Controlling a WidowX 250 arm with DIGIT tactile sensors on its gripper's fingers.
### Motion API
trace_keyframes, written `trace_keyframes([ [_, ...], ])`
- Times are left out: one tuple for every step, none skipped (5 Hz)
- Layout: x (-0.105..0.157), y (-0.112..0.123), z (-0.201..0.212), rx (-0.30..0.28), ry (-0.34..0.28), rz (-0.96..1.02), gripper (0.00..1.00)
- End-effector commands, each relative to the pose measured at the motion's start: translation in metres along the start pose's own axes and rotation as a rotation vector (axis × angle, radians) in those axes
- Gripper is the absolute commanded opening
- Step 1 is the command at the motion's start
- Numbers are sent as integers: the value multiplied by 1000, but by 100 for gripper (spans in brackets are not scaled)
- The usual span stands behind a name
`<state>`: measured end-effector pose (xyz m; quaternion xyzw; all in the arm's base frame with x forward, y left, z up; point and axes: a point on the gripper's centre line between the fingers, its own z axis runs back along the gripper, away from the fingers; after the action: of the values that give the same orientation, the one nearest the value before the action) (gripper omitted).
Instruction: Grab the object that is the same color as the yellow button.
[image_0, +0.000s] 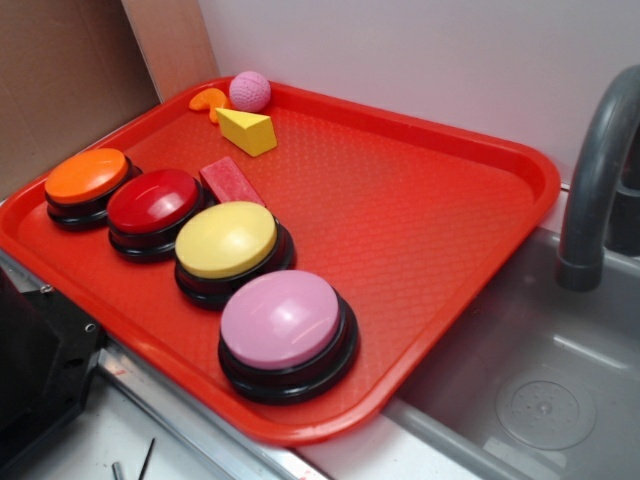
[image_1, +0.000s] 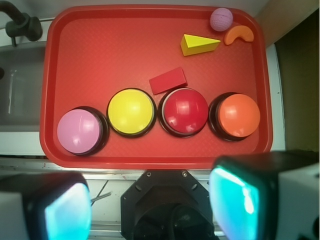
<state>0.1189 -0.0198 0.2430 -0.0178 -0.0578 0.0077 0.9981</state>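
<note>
Far corner of tray: yellow wedge (image_0: 247, 131) lies free, near the pink ball (image_0: 250, 91) and orange crescent (image_0: 210, 100).
Colour match: yellow button (image_0: 227, 241) sits second in a row of four, between the pink button (image_0: 282, 321) and red button (image_0: 153, 201); the orange button (image_0: 86, 176) ends the row.
Other items: a red block (image_0: 229, 181) lies just behind the red button on the red tray (image_0: 430, 230).
Gripper: gripper (image_1: 150, 207) hangs off the tray's near edge, fingers spread wide, holding nothing.
Progress: nothing grasped yet; the reach, descent and closing on the wedge all look left to do.
Hard to see: fingertips run out of frame in the wrist view; in the exterior view only a dark mass shows at lower left; a grey faucet (image_0: 598, 180) is cut off at right.
</note>
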Motion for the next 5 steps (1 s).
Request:
trace_keyframes([
  [0,0,0,0,0,0,100],
  [14,9,-9,-3,7,185,100],
  [29,20,-20,-14,-8,420,100],
  [42,32,-34,-4,-36,652,100],
  [60,48,-60,-68,-64,908,100],
])
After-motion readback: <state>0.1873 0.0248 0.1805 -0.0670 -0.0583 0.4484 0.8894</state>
